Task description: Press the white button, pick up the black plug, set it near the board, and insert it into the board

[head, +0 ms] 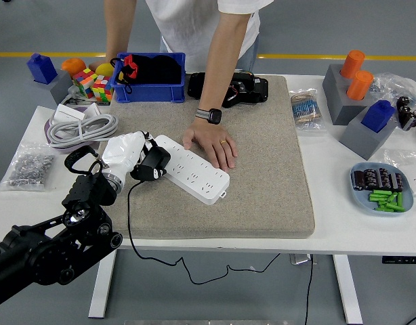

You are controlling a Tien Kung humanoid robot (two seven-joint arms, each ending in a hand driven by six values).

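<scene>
1. Left hand [130, 154]: white-covered, on a black arm entering from the lower left; its fingers are closed around the black plug [150, 164].
2. Black plug: held at the left end of the white power strip [190, 168], touching or just over its top face; which of the two cannot be told. Its black cable [129, 223] hangs down over the table's near edge.
3. White power strip: lies diagonally on the grey felt mat [262, 162], left end high, right end toward the near edge.
4. Person's hand [209, 143]: palm flat on the far side of the strip, a dark watch on its wrist.
5. Blue bin [150, 87]: at the mat's far left corner, with dark contents.
6. Coiled grey cable [79, 128]: on the table left of the mat.
7. Blue-grey plate [381, 189]: at the right, holding green and dark cylinders.
8. Right hand: out of view.
</scene>
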